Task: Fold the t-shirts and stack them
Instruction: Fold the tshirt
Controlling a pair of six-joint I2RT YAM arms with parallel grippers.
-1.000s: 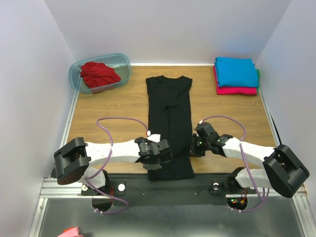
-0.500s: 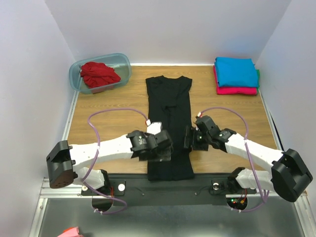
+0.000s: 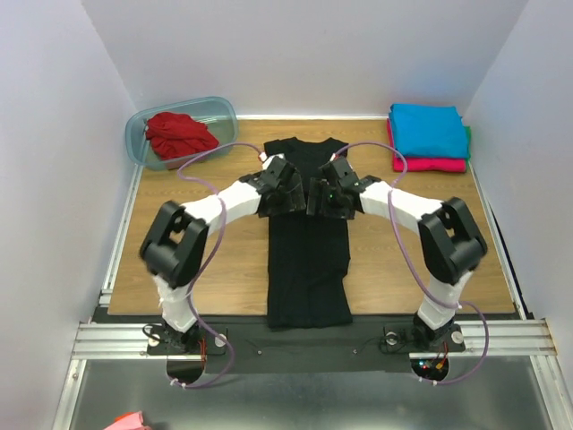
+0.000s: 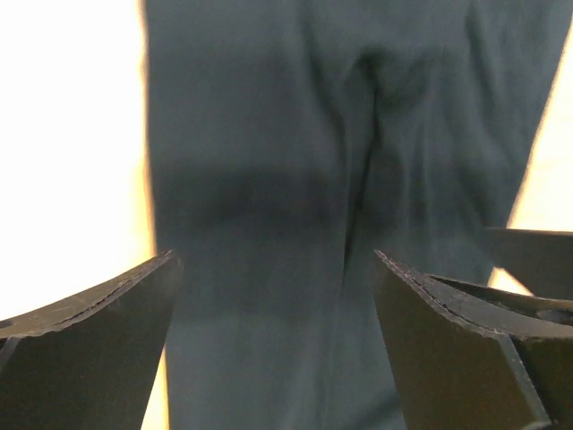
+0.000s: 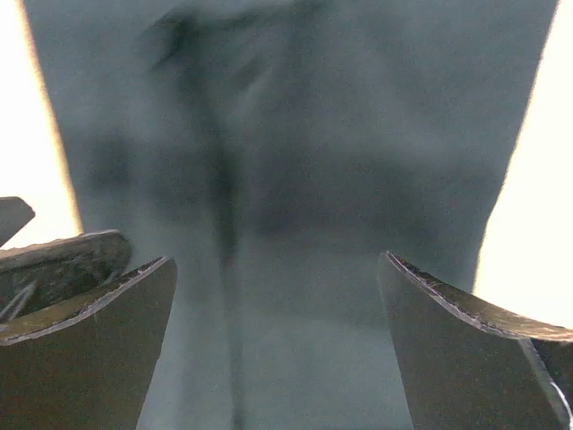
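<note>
the black t-shirt lies flat in the middle of the wooden table, folded lengthwise into one long narrow strip, neck end at the far side and hem at the near edge by the arm bases. both arms reach out over its far half.

the left gripper sits over the shirt's left edge, a bit below the neckline. the right gripper is just beside it, over the right half of the strip at about the same level. the two are close together, nearly meeting above the shirt's middle.

in the left wrist view the fingers are spread wide with only dark cloth showing between them and nothing pinched. same deal on the right wrist view: the right fingers are wide apart and the shirt fills the gap underneath. whether the tips actually touch the fabric, can't tell.

far left of the black shirt there's a translucent plastic tub with the red t-shirt bunched up inside it. far right of the black shirt is a neat stack, the turquoise t-shirt folded on top of the magenta t-shirt.
</note>
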